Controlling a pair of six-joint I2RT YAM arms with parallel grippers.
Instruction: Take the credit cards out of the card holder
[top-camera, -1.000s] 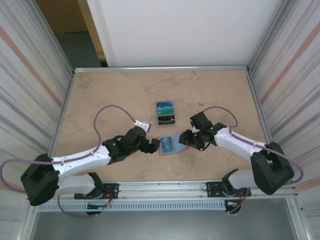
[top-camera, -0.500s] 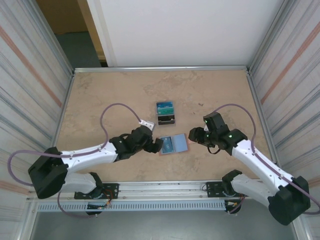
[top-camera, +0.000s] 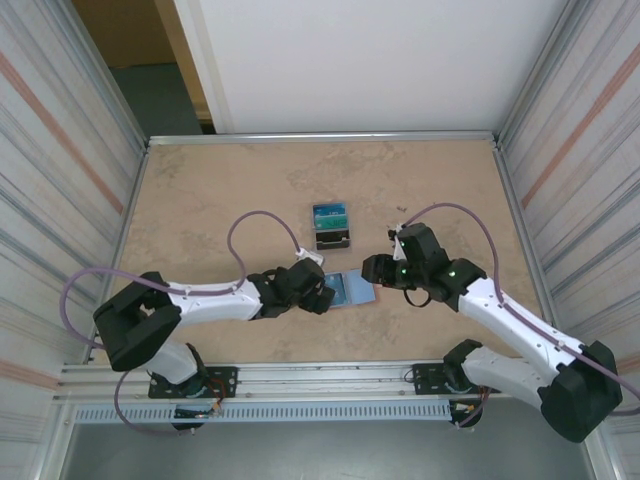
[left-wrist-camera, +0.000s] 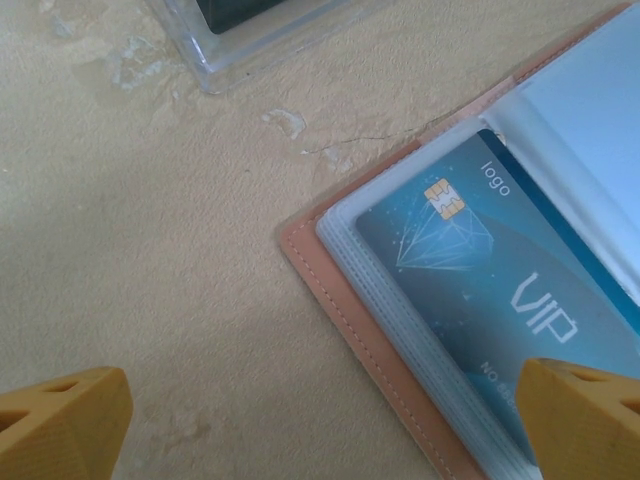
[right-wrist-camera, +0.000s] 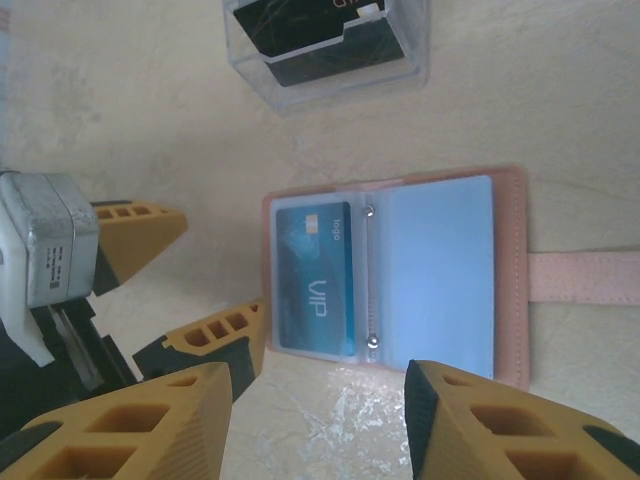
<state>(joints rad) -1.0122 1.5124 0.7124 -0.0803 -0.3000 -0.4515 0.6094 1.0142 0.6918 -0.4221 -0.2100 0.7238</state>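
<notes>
The salmon-pink card holder (top-camera: 358, 289) lies open and flat on the table between my two grippers. A blue "VIP" credit card (right-wrist-camera: 315, 275) sits in the clear sleeve of its left page (left-wrist-camera: 480, 270); the right page (right-wrist-camera: 440, 270) is plain light blue. My left gripper (top-camera: 322, 297) is open, low over the table. Its yellow fingers (left-wrist-camera: 60, 425) straddle the holder's left edge (left-wrist-camera: 330, 300), and one fingertip (left-wrist-camera: 585, 415) is over the card's corner. My right gripper (right-wrist-camera: 320, 420) is open and holds nothing. It hovers just off the holder's right side (top-camera: 375, 270).
A clear case with a dark tiered stand of cards (top-camera: 332, 228) stands just behind the holder (right-wrist-camera: 325, 40). The holder's pink strap tab (right-wrist-camera: 580, 275) sticks out on the side away from the card. Metal rails and corrugated walls frame the tan table (top-camera: 220, 190).
The right gripper has risen from the holder's right flap; the holder lies flat open. The left gripper has slid right, up to the holder's left edge.
</notes>
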